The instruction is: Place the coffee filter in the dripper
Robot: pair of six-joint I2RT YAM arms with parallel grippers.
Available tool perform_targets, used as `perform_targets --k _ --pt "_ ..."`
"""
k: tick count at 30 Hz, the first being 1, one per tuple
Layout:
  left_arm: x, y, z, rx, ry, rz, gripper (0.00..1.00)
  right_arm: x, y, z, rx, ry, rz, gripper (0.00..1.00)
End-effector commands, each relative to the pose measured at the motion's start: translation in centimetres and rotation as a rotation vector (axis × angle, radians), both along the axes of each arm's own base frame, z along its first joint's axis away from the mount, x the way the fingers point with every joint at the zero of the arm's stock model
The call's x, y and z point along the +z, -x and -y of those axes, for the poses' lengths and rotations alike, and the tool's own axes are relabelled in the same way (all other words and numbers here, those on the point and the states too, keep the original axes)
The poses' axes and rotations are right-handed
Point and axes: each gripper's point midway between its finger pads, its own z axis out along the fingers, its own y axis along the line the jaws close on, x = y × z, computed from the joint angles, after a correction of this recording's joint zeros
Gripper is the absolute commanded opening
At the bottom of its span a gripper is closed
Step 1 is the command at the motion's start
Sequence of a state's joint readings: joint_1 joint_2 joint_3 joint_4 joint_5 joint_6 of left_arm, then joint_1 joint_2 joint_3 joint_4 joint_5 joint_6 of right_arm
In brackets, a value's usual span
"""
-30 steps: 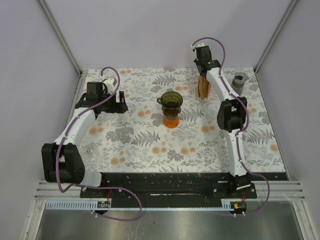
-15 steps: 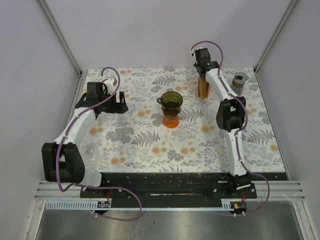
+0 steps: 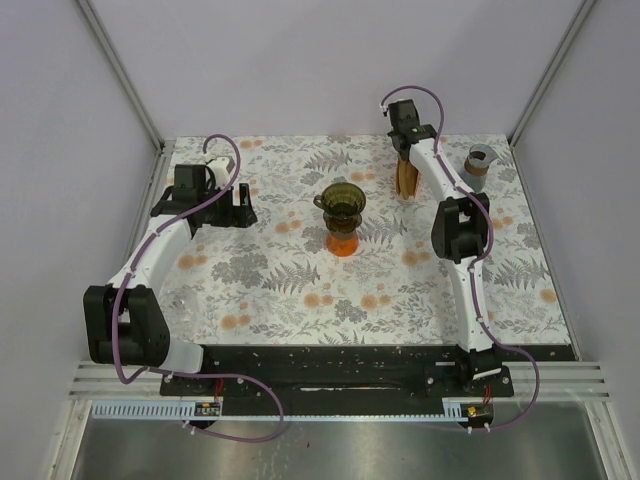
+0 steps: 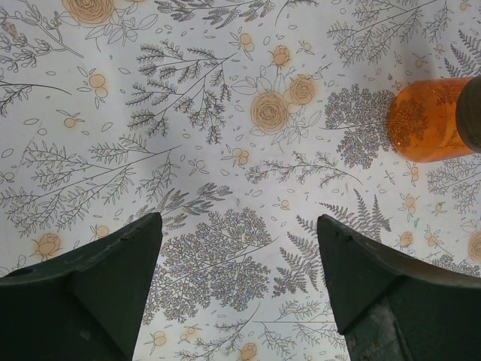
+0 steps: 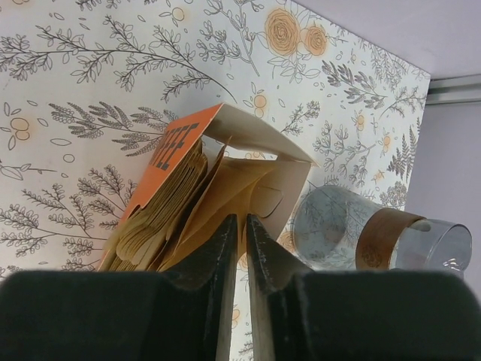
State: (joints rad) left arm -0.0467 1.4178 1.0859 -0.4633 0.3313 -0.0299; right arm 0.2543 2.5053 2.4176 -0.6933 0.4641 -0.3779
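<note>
A floral desk [image 3: 300,290] sits inside pale walls. Mid-left, the left gripper [image 4: 239,222] hovers with its fingers wide apart. Mid-desk stands the dripper [image 3: 341,203]. Far right, the right gripper [image 5: 240,222], fingers almost together, noses into the upright coffee filters [image 5: 161,218] in their box [image 5: 176,143]. I cannot tell whether it pinches one.

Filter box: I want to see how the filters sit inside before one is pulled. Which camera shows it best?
Right wrist view: the filter box is seen close up, flap open, brown filters stacked inside. The top external view shows it small, partly hidden by the right arm. The left wrist view misses it.
</note>
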Motion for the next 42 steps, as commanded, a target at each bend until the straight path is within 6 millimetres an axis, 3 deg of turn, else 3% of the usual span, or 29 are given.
perform_targets --k 1,5,9,12,21,33,38,42 --pt "2.8 -1.1 0.1 -0.008 0.013 0.087 0.87 -0.8 -0.2 1.0 -0.041 0.026 0.001 0.18" --pt "2.7 -1.1 0.2 -0.015 0.018 0.081 0.87 -1.2 -0.2 1.4 -0.050 0.018 -0.008 0.16" --pt "2.8 -1.1 0.3 -0.018 0.019 0.083 0.87 -0.7 0.0 1.4 -0.075 -0.001 0.004 0.00" --pt "2.9 -1.0 0.3 -0.021 0.023 0.086 0.87 1.0 0.2 1.1 -0.085 -0.043 0.035 0.00" --pt "3.7 -0.6 0.4 -0.027 0.025 0.108 0.87 8.3 1.8 0.5 -0.110 -0.168 0.148 0.00" --pt "4.7 -0.1 0.8 -0.049 0.040 0.137 0.87 12.8 4.5 -1.5 -0.055 -0.338 0.180 0.00" --pt "5.1 0.0 0.8 -0.059 0.034 0.140 0.87 16.5 7.2 -2.3 -0.024 -0.425 0.186 0.00" --pt "7.5 0.0 0.8 -0.092 0.010 0.174 0.85 20.4 11.0 -4.1 0.036 -0.562 0.155 0.00"
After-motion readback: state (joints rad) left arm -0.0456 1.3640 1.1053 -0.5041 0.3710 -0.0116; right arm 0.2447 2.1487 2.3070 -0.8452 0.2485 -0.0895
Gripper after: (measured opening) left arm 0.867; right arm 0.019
